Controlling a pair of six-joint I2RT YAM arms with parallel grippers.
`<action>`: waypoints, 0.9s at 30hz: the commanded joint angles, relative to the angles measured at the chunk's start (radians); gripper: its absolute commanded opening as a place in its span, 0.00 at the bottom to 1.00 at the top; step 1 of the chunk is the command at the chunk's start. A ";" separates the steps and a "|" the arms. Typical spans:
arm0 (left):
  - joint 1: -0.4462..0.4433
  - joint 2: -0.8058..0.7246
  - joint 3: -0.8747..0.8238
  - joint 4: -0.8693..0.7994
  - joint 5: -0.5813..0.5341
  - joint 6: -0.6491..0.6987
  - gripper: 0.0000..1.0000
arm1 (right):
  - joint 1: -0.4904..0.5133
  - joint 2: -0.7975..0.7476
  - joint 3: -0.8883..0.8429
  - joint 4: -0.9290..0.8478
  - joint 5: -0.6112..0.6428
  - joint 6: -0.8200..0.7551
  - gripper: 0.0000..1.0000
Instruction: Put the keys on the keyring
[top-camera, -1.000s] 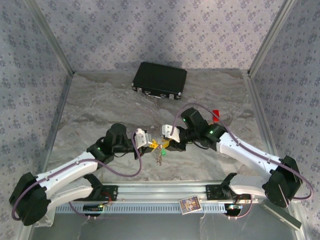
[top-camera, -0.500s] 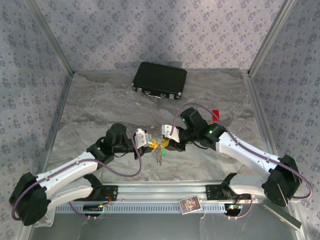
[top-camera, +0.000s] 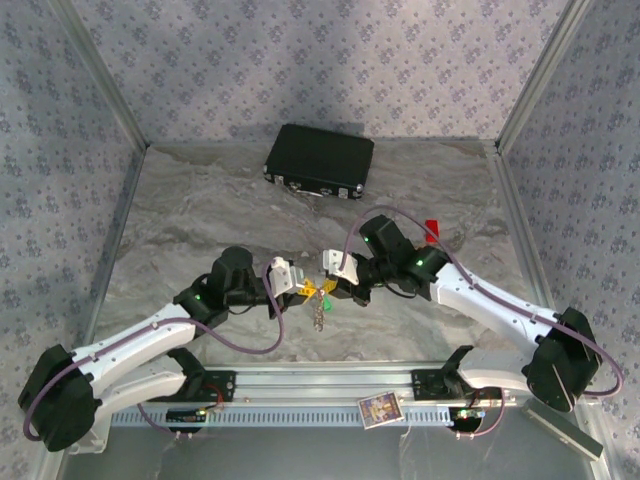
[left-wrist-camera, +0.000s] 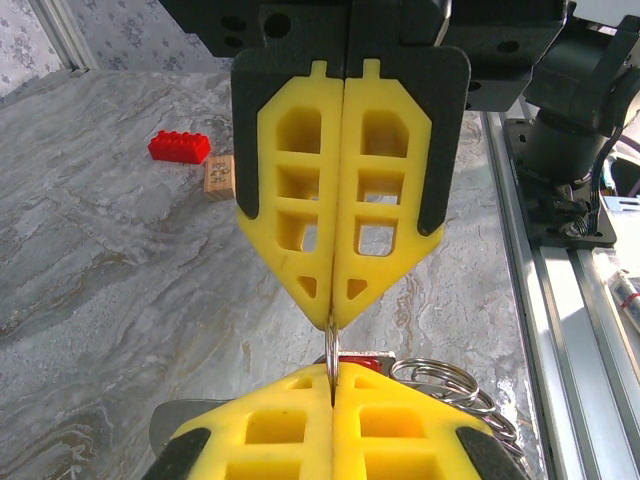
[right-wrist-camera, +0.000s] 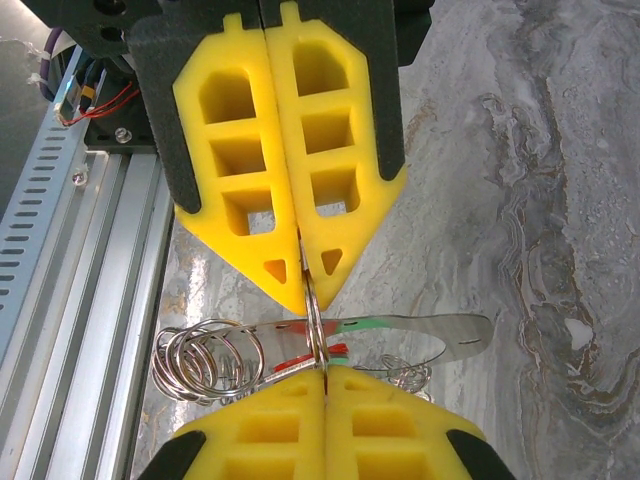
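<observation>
My two grippers meet tip to tip above the middle of the table. The left gripper is shut on the keyring, a thin metal loop seen edge-on. Across from it, the right gripper is shut on the same keyring. The keys, flat pale metal with red and green tags, hang at the ring just behind the fingertips. A red tag peeks over the right gripper's yellow fingers. A bunch of smaller rings dangles below.
A black case lies at the back. A red brick and a tan block rest on the marbled table to the right of the arms. The aluminium rail runs along the near edge.
The right gripper's jaws have closed on the keyring. Both arms stay almost where they were.
</observation>
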 joint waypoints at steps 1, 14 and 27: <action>-0.007 -0.014 0.002 0.062 0.038 0.001 0.00 | 0.000 0.014 0.007 -0.018 0.035 -0.006 0.00; -0.007 -0.012 -0.007 0.078 0.054 -0.001 0.00 | 0.008 -0.001 -0.025 0.026 0.001 0.026 0.12; -0.007 -0.007 -0.023 0.130 0.052 -0.026 0.00 | 0.011 -0.011 -0.076 0.170 -0.068 0.100 0.22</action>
